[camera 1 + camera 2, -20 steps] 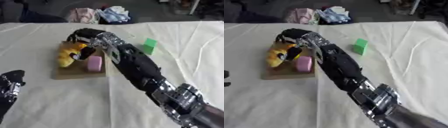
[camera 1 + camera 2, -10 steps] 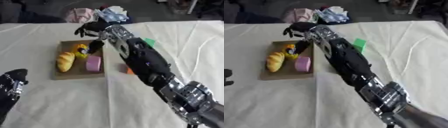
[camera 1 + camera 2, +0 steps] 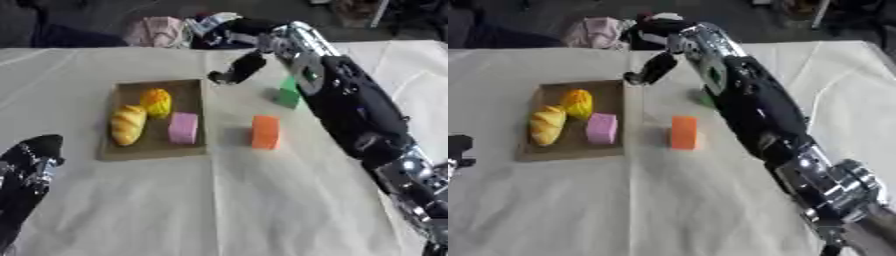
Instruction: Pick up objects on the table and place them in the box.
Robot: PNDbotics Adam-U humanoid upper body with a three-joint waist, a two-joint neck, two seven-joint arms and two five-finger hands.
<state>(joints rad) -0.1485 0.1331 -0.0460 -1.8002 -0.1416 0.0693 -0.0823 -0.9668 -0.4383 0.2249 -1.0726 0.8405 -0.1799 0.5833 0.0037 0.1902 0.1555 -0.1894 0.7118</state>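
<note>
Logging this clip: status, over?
Right hand raised beyond box, holding nothing. Left hand idle, lower left. Orange block, green block still on table. Nothing blocking.

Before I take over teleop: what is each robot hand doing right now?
Left robot hand: idle at the lower left corner; fingers cannot be told.
Right robot hand: raised beyond the box, holding nothing, fingers relaxed.
</note>
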